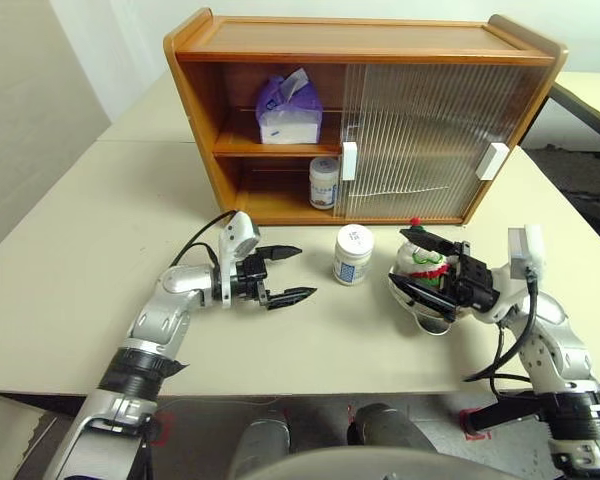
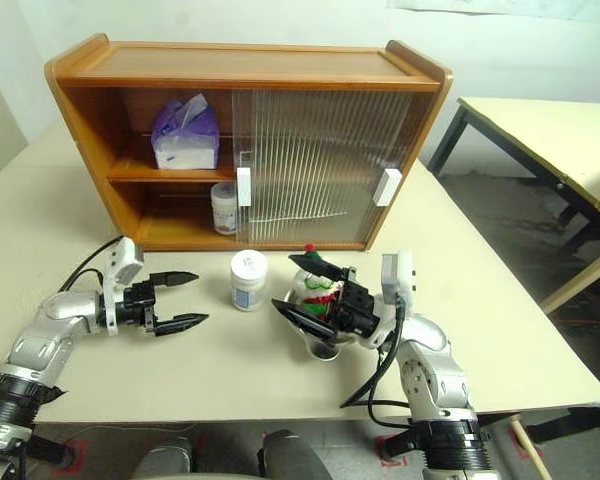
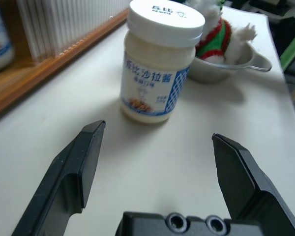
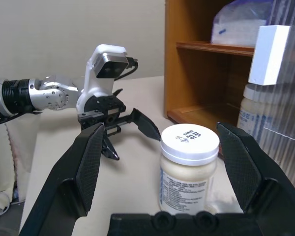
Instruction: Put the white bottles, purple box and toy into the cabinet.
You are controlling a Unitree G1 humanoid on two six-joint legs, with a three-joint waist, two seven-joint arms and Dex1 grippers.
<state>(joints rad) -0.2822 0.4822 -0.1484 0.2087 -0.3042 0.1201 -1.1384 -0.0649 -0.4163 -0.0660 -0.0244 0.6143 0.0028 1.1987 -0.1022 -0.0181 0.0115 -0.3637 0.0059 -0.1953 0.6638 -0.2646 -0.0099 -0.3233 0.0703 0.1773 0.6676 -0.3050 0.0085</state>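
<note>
The wooden cabinet (image 1: 365, 40) stands at the back of the table with its left side open. The purple box (image 1: 288, 112) sits on its upper shelf, and one white bottle (image 1: 323, 182) on the lower shelf. A second white bottle (image 1: 353, 254) stands on the table in front of the cabinet. The toy (image 1: 426, 263) lies in a steel bowl (image 3: 247, 63) right of that bottle. My left gripper (image 1: 306, 272) is open and empty, pointing at the table bottle from its left. My right gripper (image 1: 400, 258) is open over the toy and bowl, holding nothing.
A ribbed sliding door (image 1: 420, 140) with white handles (image 1: 349, 160) covers the cabinet's right part. The table (image 1: 70, 280) has free room on its left and along the front edge. A second table (image 2: 545, 140) stands off to the right.
</note>
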